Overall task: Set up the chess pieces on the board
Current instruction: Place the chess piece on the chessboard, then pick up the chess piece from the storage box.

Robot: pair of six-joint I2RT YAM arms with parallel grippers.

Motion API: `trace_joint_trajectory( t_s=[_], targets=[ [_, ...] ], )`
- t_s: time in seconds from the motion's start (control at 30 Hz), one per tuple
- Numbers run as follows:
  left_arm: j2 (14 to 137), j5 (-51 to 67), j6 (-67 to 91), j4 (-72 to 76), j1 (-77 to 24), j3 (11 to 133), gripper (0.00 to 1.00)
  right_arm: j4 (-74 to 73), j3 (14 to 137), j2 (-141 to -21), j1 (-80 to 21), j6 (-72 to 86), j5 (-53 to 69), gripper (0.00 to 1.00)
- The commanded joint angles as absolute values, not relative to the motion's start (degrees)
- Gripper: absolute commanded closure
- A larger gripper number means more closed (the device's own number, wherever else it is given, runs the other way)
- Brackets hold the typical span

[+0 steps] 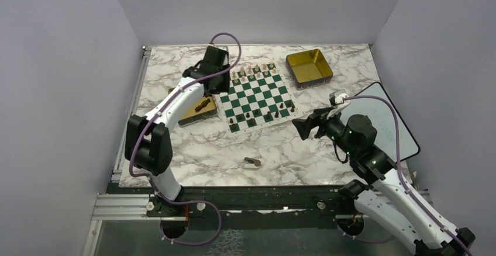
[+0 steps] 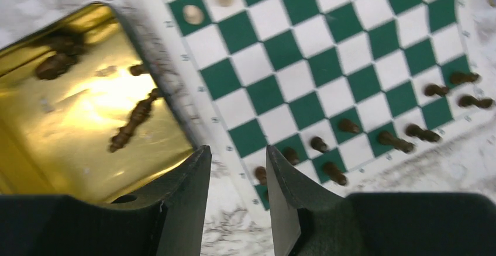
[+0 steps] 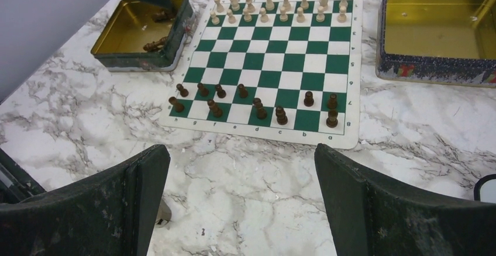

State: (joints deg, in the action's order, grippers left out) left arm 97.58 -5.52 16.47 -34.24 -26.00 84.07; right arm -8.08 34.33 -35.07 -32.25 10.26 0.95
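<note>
Status: left gripper (image 2: 237, 158) part open, holding nothing, hovering over the seam between the gold tin (image 2: 64, 133) and the board (image 2: 304, 75). The right gripper (image 3: 241, 154) is wide open and empty, off the board's near edge. Some chess pieces (image 3: 258, 109) stand in the 2 near rows; others lie flat in the tin. Risk: clipping the tin wall shoves it into the board, toppling pieces; a lying piece may slip.

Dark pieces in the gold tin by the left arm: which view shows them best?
Left wrist: it looks into the tin, dark pieces large and separable. Top external shows them tiny, the left arm covering part of the tin. Right wrist sees them distant, at a shallow angle.
</note>
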Motion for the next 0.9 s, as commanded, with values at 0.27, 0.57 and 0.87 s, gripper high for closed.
trace_joint_trajectory(
  t_s=[0.27, 0.57, 0.87],
  targets=[
    [95.18, 2.22, 13.46, -28.84, -7.29, 77.26, 0.64, -7.67, 36.34, -37.71, -32.57, 11.51, 4.29, 0.0],
    [99.36, 12.07, 8.82, -27.25, -2.31, 74.84, 0.64, -7.51, 37.02, -38.37, -32.49, 11.76, 4.85, 0.0],
    [105.19, 14.92, 5.46, -26.11, -2.37, 75.9, 0.63, -7.03, 37.1, -38.41, -32.51, 11.87, 4.68, 0.0]
  ],
)
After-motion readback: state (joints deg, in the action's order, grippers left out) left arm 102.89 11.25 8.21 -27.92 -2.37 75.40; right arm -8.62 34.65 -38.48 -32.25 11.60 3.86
